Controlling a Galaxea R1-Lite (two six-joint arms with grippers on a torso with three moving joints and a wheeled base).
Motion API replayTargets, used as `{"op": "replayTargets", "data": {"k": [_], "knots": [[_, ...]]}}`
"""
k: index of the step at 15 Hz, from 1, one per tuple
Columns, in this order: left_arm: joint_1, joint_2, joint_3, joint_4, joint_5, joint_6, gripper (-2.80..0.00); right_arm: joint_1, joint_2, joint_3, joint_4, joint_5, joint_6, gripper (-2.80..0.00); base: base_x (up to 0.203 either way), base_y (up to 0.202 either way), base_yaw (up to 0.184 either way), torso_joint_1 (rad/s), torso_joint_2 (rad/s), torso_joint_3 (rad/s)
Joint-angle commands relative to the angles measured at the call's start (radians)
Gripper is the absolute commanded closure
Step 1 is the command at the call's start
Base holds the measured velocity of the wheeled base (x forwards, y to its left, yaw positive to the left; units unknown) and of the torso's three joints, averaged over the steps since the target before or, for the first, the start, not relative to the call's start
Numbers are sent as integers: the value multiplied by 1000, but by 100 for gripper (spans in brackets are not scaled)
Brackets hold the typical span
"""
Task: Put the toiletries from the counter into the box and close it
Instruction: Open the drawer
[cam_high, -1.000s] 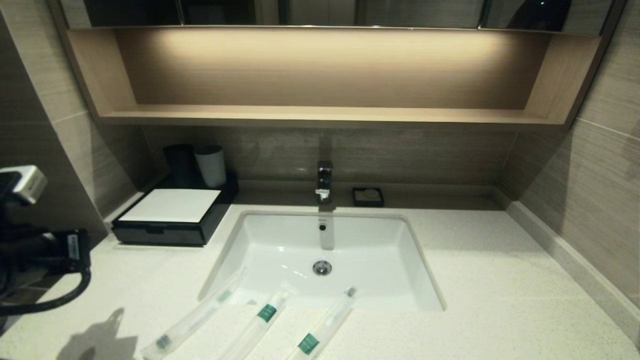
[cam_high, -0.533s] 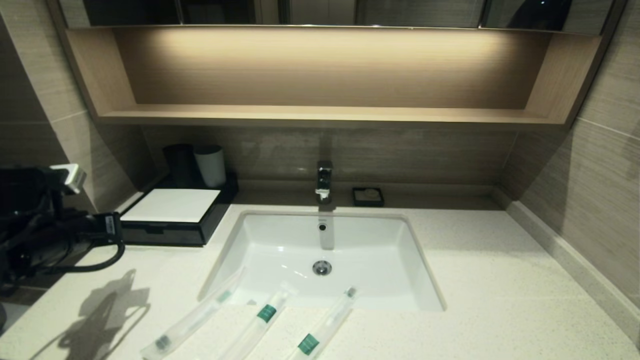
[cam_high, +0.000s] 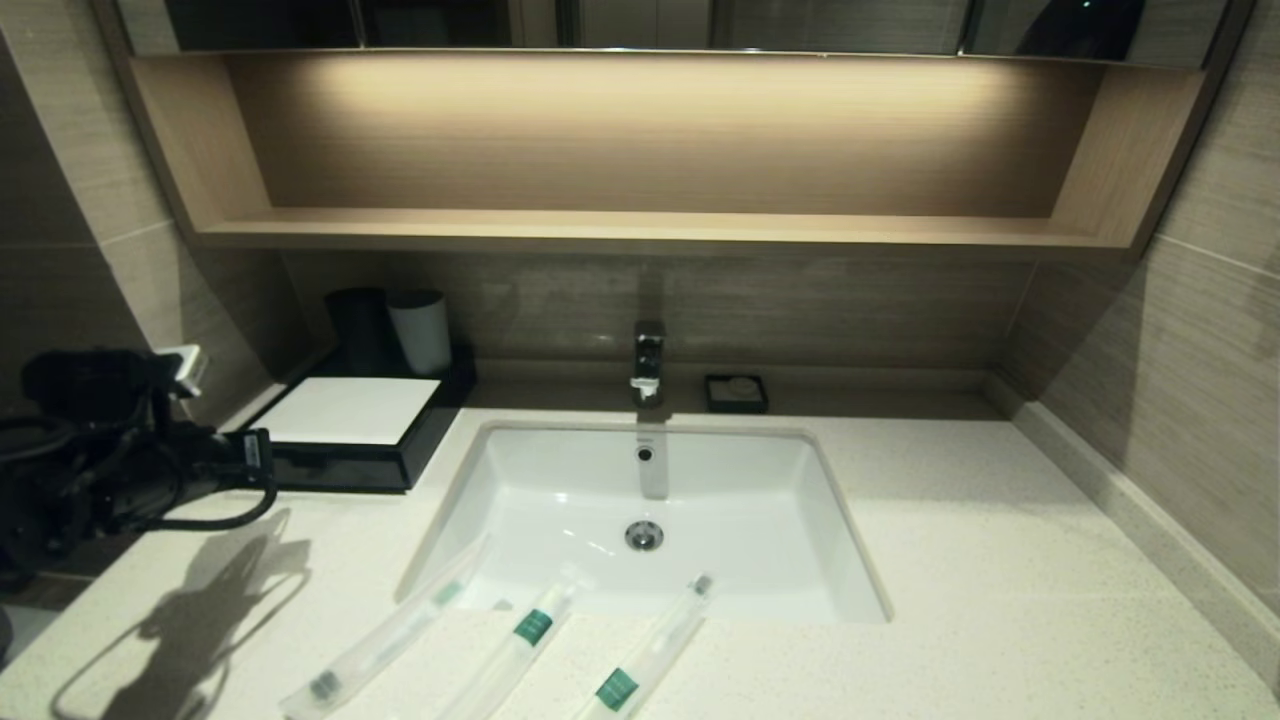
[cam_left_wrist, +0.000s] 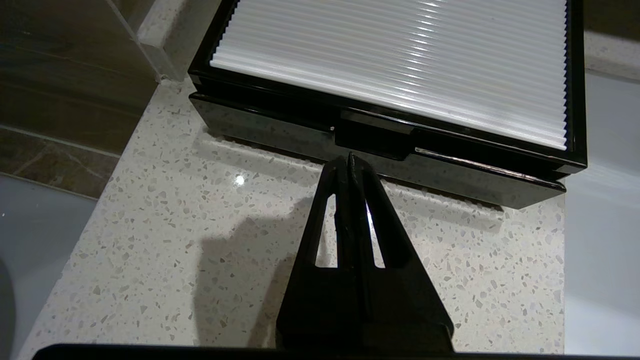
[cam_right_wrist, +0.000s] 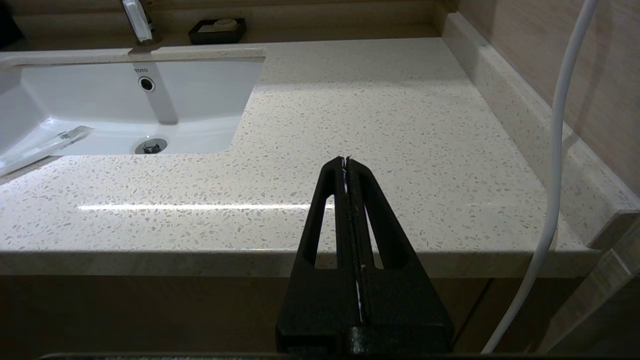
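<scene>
Item 1, box: low, black, white ribbed top, at about 10 o'clock on the counter, left of the sink. Drawer front closed; its pull notch sits mid-front.

Item 2, left claw: fingers pressed together, holding nothing. Tip lies just short of the drawer front, the notch at 12 o'clock from it and a touch to one side. The box's long front edge runs across the claw's line of approach. Judgement: opening the drawer is the step in hand, and this arm is the nearer by far.

Item 3, toiletries: three slim sleeved pieces at 6 o'clock, on the counter's near edge, ends overhanging the sink. One dark-tipped, two green-banded. All lie slanted, parallel, well apart from the box.

Item 4, right claw: closed, empty, off the counter's near right edge, idle.
</scene>
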Motion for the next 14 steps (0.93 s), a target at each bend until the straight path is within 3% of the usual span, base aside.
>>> {"op": "replayTargets", "data": {"k": [1,6,14], "knots": [[0,34,-5,-5,-1,0,0,0,1,0,-1,0,1,0,0,0,0,0,0,0],[0,41,-3,-7,-111,1,0,0,1,0,-1,0,1,0,0,0,0,0,0,0],[0,90,-19,-21,-110,5,0,0,1,0,-1,0,1,0,0,0,0,0,0,0]]}}
